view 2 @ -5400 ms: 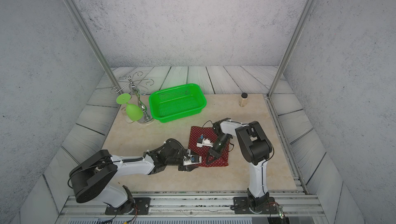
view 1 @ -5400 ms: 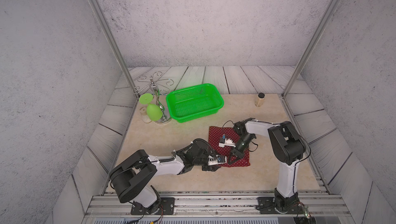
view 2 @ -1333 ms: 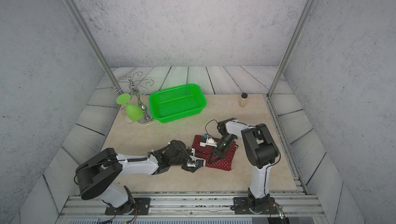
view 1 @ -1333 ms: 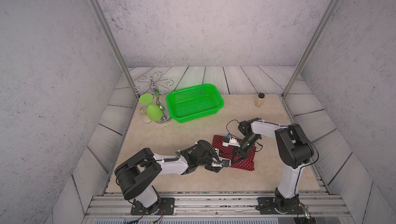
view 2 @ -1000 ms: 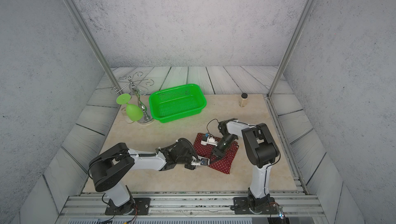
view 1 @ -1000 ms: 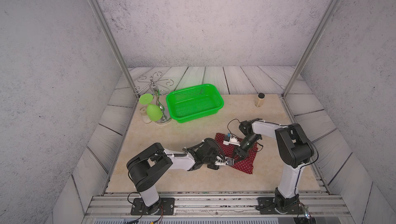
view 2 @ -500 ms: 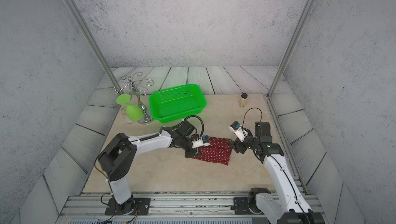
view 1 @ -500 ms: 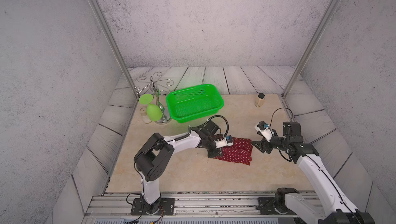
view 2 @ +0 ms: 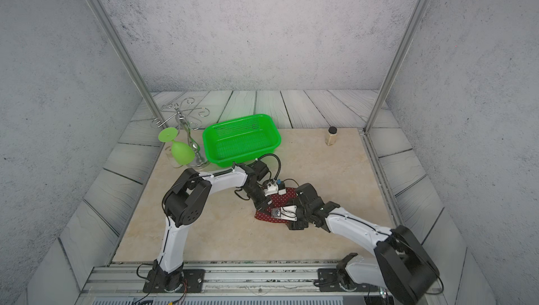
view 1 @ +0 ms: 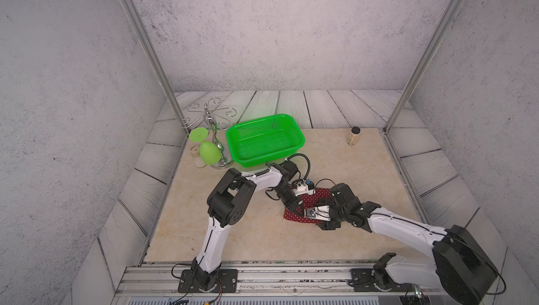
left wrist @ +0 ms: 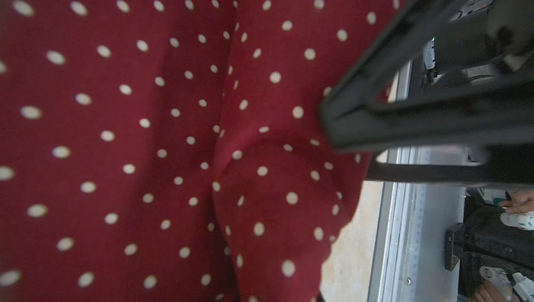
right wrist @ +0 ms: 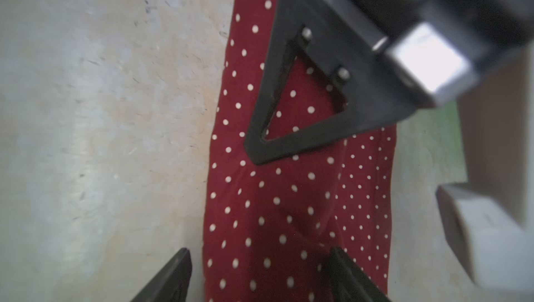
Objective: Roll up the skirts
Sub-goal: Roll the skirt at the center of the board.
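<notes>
Now the right arm is back on the cloth.
The skirt [view 1: 291, 216] lies as a narrow folded band just in front of the green basket [view 1: 256, 161]. A moment ago the right gripper [right wrist: 258, 253] hung clear of it; now it straddles the edge farthest from the basket, jaws wide. The left gripper [right wrist: 255, 153], jaws nearly closed, pins the cloth near that same edge, which looks set for another turn.

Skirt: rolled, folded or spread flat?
Folded into a narrow band: the skirt shows overlapping layers along one edge. Loose fold, not a tight roll.
</notes>
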Robot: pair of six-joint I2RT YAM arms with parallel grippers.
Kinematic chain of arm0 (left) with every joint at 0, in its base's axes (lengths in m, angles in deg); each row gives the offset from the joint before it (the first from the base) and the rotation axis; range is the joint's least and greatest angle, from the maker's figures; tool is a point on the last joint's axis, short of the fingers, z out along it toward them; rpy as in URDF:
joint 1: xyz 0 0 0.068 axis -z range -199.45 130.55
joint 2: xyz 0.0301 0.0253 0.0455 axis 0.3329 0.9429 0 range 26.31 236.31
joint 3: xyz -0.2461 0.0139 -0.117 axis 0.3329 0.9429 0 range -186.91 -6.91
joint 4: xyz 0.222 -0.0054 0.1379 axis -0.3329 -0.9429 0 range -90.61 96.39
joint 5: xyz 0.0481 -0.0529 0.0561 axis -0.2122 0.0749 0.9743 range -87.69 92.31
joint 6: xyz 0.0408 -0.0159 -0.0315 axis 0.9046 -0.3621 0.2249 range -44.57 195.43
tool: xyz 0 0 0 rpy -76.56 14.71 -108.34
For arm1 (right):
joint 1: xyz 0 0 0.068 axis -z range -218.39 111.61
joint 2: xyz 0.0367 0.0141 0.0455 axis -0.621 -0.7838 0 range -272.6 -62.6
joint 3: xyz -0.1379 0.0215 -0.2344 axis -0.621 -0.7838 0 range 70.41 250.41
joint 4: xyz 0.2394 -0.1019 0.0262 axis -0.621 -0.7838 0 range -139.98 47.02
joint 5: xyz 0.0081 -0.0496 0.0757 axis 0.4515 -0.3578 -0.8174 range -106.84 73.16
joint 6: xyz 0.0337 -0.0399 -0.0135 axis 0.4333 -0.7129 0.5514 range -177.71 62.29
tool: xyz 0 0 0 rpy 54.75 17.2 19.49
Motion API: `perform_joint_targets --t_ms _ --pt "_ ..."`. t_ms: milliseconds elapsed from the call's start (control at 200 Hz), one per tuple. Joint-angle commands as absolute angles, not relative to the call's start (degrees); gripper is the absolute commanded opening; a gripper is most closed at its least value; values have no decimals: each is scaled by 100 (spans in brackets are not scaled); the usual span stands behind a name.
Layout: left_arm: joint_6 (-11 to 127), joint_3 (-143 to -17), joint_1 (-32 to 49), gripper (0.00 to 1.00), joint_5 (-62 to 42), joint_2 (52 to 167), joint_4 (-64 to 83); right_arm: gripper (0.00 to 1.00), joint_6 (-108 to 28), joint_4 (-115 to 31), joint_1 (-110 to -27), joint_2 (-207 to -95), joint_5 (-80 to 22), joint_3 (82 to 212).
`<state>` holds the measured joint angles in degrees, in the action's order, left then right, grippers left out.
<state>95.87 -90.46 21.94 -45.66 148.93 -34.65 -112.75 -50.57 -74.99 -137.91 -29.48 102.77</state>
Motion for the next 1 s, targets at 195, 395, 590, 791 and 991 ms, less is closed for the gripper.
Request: perform_joint_targets --t_ms 195,395,590,791,991 --pt "9174 -8581 2040 27 -4982 14385 -2948 47 -11496 -4620 -7604 -14767 -2077 10492" --pt "7995 -6787 642 53 -5162 12915 -751 26 -11325 -5467 -7524 -14565 -2490 10614" --pt "8187 -5167 -163 54 -4860 11218 1102 27 -11449 -7971 -6530 -15127 -5267 11808" --pt "9109 -3846 327 63 -4080 10070 2869 27 -11640 -10050 -6133 -16545 -6374 13182" --pt "11116 -3410 1669 78 -3681 9738 3022 29 -11657 -11031 -6010 -17412 -6705 14010"
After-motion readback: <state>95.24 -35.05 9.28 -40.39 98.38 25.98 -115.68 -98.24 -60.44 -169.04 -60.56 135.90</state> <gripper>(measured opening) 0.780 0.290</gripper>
